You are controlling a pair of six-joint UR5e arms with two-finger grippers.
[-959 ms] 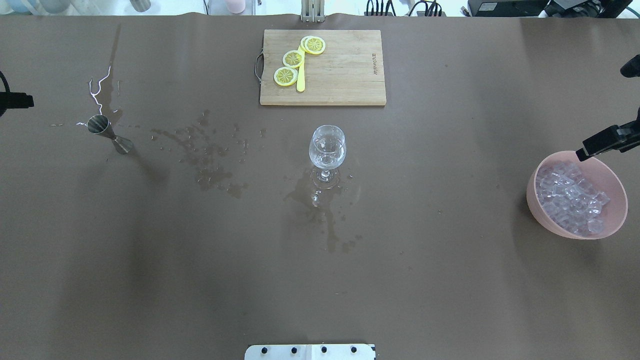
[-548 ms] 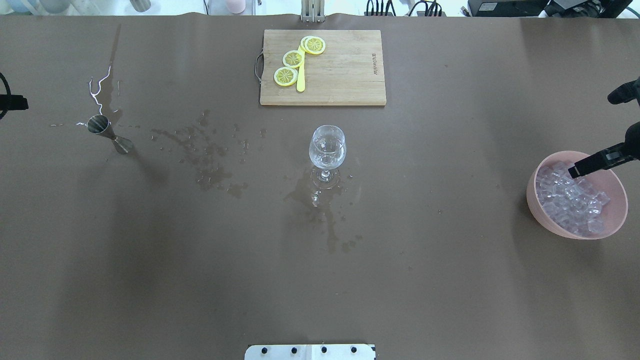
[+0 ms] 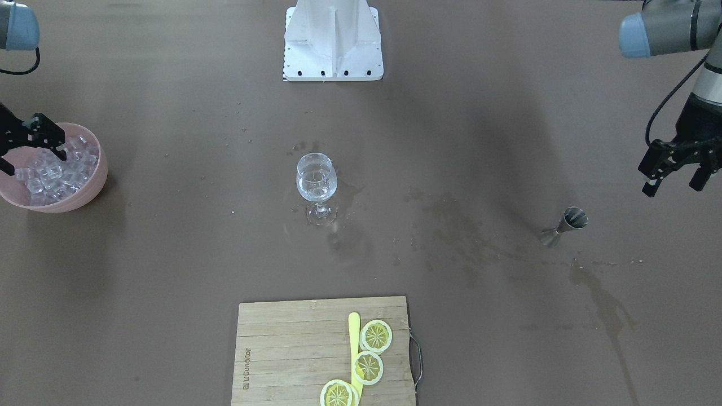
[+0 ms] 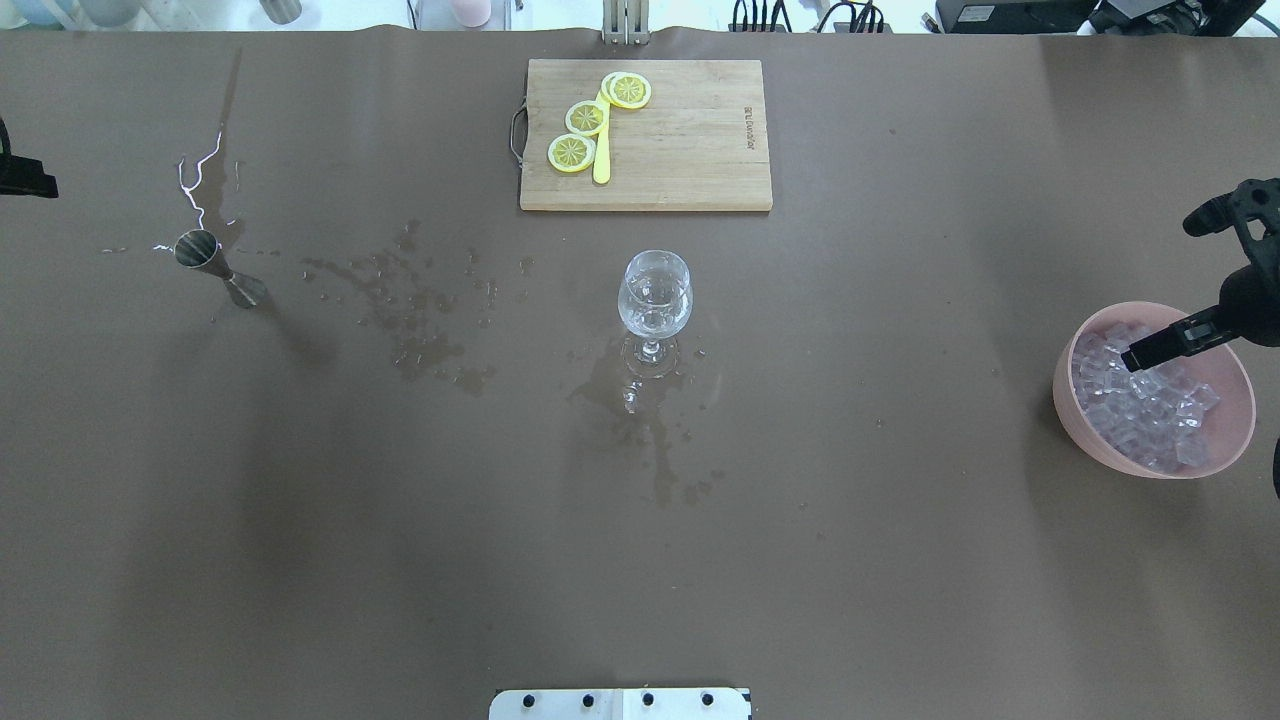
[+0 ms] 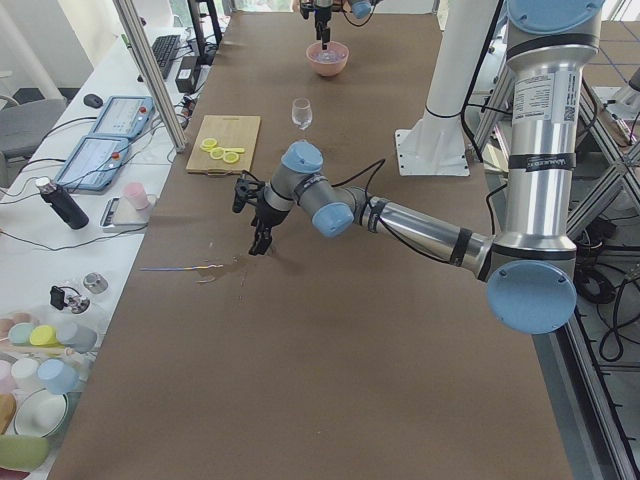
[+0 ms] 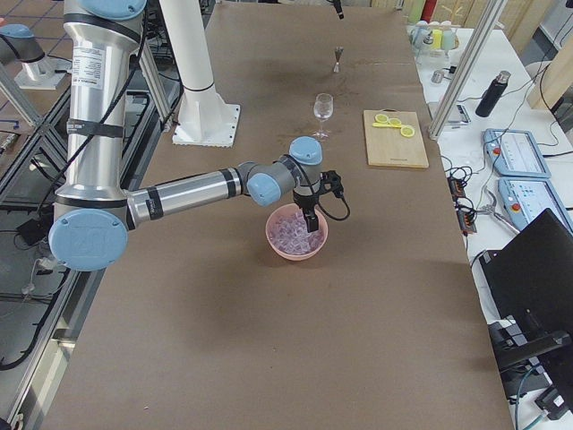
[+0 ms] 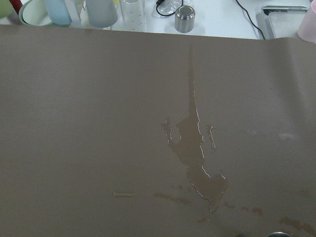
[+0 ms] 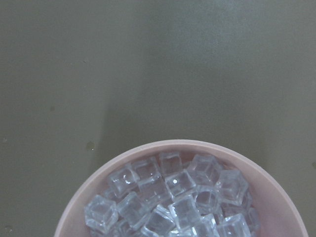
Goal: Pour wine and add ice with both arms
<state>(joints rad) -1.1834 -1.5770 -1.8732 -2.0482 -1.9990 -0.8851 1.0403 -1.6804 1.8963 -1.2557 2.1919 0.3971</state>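
The pink bowl [image 4: 1228,445] stands at the table's [image 4: 900,560] end on the robot's right, and it is filled with the ice [image 8: 168,197], many small clear cubes in a heap. The right gripper [image 3: 31,157] hangs just above this ice, its 2 fingers spread apart and nothing between them; whether a fingertip touches a cube I cannot tell.

The wine glass [image 4: 655,295] stands upright near the middle of the table, well apart from the bowl. It holds the wine [image 3: 316,192], a little clear liquid low in its bowl. Dark wet stains [image 4: 640,410] lie around its foot.

On the robot's left side a metal jigger [image 3: 564,224] stands upright; what is inside is too small to see. More wet stains [image 4: 410,300] lie between it and the glass. The left gripper [image 3: 674,183] hangs above the table near the jigger, not touching it, its fingers apart and holding nothing.

A wooden cutting board [image 4: 690,140] lies beyond the glass, carrying lemon slices [image 4: 586,117] and 1 yellow knife [image 4: 601,165].
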